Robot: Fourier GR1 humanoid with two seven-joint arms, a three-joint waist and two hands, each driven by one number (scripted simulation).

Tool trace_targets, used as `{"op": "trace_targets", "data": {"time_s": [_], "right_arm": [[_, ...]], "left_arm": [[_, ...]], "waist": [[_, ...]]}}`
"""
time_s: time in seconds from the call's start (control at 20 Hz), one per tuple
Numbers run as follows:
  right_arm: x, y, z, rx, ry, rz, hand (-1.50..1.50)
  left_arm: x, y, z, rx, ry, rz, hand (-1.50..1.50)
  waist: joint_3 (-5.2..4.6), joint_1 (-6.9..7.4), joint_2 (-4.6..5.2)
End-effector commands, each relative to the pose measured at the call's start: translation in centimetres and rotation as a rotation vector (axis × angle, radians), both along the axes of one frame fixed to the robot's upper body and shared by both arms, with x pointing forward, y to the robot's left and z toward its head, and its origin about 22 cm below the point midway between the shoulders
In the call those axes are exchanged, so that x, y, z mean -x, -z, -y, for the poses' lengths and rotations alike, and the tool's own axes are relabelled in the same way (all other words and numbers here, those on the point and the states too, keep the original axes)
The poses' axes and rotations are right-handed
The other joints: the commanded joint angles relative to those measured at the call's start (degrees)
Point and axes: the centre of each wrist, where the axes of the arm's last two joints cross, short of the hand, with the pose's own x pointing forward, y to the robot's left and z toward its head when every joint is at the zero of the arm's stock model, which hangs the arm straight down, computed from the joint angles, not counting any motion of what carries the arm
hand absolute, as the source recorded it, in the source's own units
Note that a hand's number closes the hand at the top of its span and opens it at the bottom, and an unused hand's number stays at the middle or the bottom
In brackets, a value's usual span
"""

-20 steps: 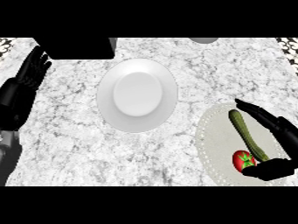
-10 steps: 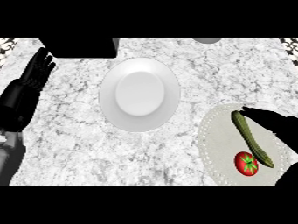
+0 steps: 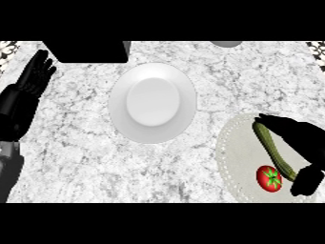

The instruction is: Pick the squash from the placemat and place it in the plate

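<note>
Two hands show. Our right hand (image 3: pixel 312 145) lies over the squash (image 3: pixel 272 147) on the placemat (image 3: pixel 237 159), right of the plate (image 3: pixel 153 102); its fingers (image 3: pixel 281 122) arch along the squash and the thumb sits beside the tomato (image 3: pixel 269 177), but we cannot tell whether they grip. Our left hand (image 3: pixel 25 93) rests left of the plate, fingers straight. We see no writing on the marble surface (image 3: pixel 80 152).

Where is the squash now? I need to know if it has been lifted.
In the head view the squash lies on the placemat at lower right, beside the tomato, the right hand against its outer side.
</note>
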Motion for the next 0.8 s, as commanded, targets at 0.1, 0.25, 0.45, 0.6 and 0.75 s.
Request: {"op": "trace_targets", "data": {"time_s": [0.1, 0.25, 0.45, 0.6, 0.75], "right_arm": [[-0.4, 3.0, -1.0, 0.115, 0.053, -0.005, -1.50], [-2.7, 3.5, -1.5, 0.133, 0.069, -0.032, -1.50], [-1.7, 5.7, 1.2, 0.146, 0.100, -0.050, -1.50], [-1.9, 7.7, 1.5, 0.140, 0.079, -0.069, -1.50], [-2.4, 7.6, 2.0, 0.142, 0.067, -0.110, -1.50]], "left_arm": [[1.0, 0.2, 0.9, 0.018, -0.008, 0.000, 0.00], [0.1, -1.0, -0.7, 0.003, 0.014, -0.002, 0.00], [0.9, 0.4, 0.6, 0.002, 0.002, -0.009, 0.00], [1.6, 0.0, 0.7, 0.001, -0.014, 0.006, 0.00], [1.0, 0.6, 1.1, -0.003, -0.001, 0.006, 0.00]], "waist": [[0.02, 0.03, -0.02], [0.02, 0.26, 0.05], [0.03, -0.05, -0.02], [0.04, 0.16, -0.01], [0.02, -0.05, -0.01]]}}
